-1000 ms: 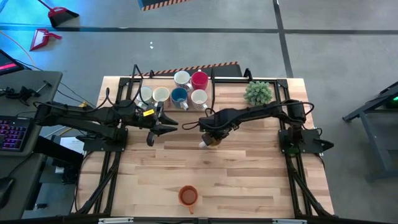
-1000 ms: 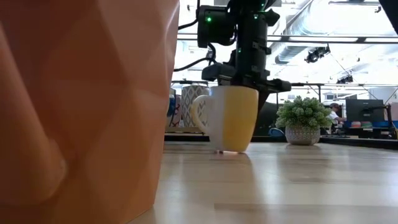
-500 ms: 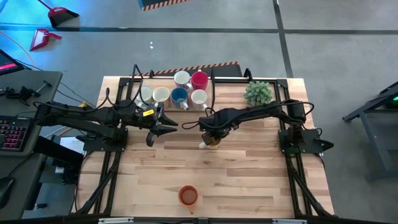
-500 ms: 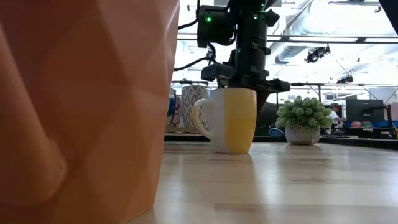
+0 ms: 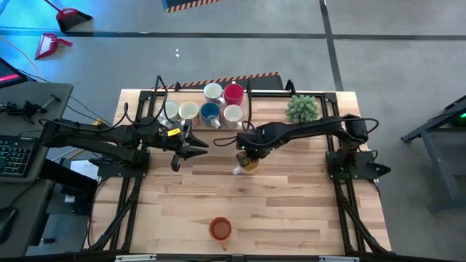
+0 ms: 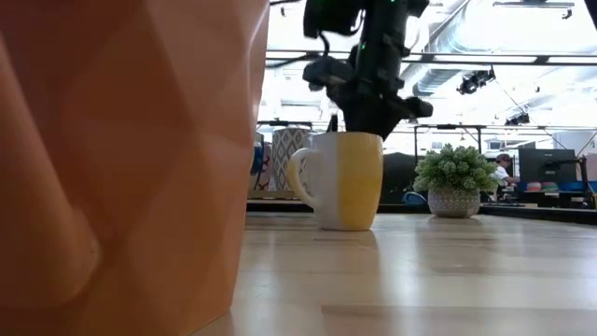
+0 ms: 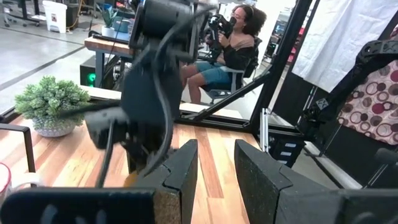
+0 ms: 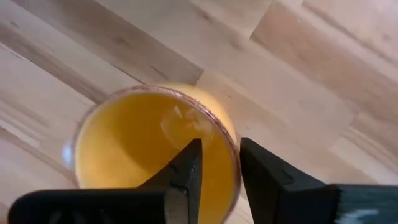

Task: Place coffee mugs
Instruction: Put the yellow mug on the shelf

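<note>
The yellow coffee mug [image 5: 247, 163] stands upright on its base at the table's middle, its white handle [image 6: 298, 177] out to one side. My right gripper [image 8: 221, 152] points down just above the mug's rim and is open. One of its fingers is over the mug's inside, the other is outside the wall, and neither visibly touches it. Several more mugs (white, red, blue) [image 5: 211, 103] stand grouped at the far edge. A red-orange mug [image 5: 220, 229] stands near the front edge. My left gripper [image 7: 214, 174] waits open and level, left of the middle.
A small green potted plant [image 5: 302, 108] stands at the far right. Black arm frames run along both sides of the table [image 5: 291, 204]. The red-orange mug fills the left of the low view [image 6: 121, 168]. A person sits beyond the table in the left wrist view [image 7: 233, 50].
The yellow mug, slightly tipped a second ago, has settled upright on the table. My right gripper has opened, let go of the mug and risen a little above its rim.
</note>
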### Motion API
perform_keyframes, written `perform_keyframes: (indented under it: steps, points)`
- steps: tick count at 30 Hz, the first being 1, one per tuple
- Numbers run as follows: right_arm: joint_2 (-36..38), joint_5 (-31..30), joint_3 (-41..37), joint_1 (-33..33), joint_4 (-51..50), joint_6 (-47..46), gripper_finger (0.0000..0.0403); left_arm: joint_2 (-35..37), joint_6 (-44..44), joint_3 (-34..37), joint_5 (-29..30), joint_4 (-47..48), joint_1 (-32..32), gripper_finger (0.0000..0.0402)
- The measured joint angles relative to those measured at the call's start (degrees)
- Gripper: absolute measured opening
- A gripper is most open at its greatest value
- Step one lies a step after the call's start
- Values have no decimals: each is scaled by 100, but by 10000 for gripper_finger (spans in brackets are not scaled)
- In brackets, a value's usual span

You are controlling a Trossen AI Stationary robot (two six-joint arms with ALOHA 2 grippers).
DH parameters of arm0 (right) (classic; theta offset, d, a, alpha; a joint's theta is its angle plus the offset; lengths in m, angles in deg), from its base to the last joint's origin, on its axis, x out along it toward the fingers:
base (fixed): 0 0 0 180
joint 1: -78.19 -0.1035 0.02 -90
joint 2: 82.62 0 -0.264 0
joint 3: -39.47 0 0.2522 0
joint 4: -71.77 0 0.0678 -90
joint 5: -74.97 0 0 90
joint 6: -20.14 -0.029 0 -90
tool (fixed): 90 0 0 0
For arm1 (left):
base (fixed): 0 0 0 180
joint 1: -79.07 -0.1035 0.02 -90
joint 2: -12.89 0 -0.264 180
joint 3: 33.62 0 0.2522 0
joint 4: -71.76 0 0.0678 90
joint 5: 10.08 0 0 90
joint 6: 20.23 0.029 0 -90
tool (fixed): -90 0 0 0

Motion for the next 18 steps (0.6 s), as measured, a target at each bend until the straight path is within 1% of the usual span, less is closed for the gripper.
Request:
perform_keyframes:
  steps: [5,8,11,16,18]
  points:
    - [370,-215,0,0,-13,79,85,0,0,0,0,7,0,93]
    - [595,-225,2,-47,24,299,85,0,2,0,0,13,0,93]
    - [772,-376,2,-126,35,470,85,1,47,0,2,17,-8,93]
    - [854,-325,2,-317,276,911,86,0,153,0,18,29,-9,93]
    - [829,-198,4,-437,529,1216,86,1,155,0,20,44,-7,93]
